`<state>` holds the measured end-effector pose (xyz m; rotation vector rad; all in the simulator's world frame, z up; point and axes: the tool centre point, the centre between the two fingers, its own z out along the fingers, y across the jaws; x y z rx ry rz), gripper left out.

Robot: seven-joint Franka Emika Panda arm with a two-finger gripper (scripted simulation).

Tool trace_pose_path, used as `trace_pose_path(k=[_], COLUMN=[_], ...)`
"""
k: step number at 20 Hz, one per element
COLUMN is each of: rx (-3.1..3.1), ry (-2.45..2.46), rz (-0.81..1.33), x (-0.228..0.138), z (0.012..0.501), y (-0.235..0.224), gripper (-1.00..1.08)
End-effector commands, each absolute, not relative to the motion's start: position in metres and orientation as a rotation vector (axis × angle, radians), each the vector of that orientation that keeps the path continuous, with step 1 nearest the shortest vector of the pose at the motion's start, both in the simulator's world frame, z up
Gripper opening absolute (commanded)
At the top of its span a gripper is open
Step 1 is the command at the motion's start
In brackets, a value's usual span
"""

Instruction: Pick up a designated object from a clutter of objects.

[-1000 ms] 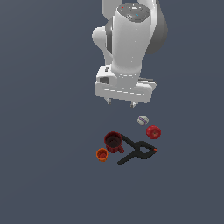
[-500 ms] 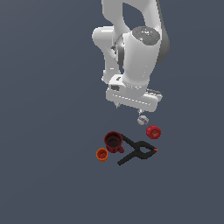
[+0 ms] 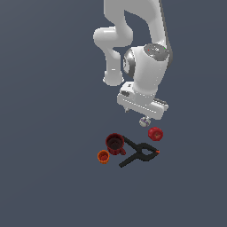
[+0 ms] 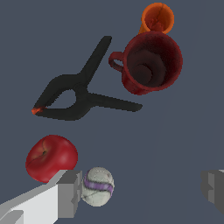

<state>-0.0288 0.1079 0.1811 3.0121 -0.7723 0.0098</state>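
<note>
Wrist view — end effector [image 4: 142, 194] wide open, no finger touching ball [image 4: 98, 186].

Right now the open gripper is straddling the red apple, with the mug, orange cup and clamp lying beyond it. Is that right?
Not quite. The wrist view shows the open gripper straddling the grey-white ball with purple bands, not the red apple, which sits outside one finger. The mug, orange cup and clamp do lie beyond.

Soft, even light, no dark shadows. Small shine on apple [image 4: 51, 158]. Sharp up close, grainy far off.
</note>
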Motion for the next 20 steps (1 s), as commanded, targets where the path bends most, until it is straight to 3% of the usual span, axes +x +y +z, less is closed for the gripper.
trace_pose_path(k=[1, 20], rx=[2.997, 2.856], ry=[-0.839, -1.293], rz=[0.012, 0.007], x=[-0.033, -0.076], z=[0.171, 0.102], y=[0.117, 0.177], gripper=[1.0, 1.0])
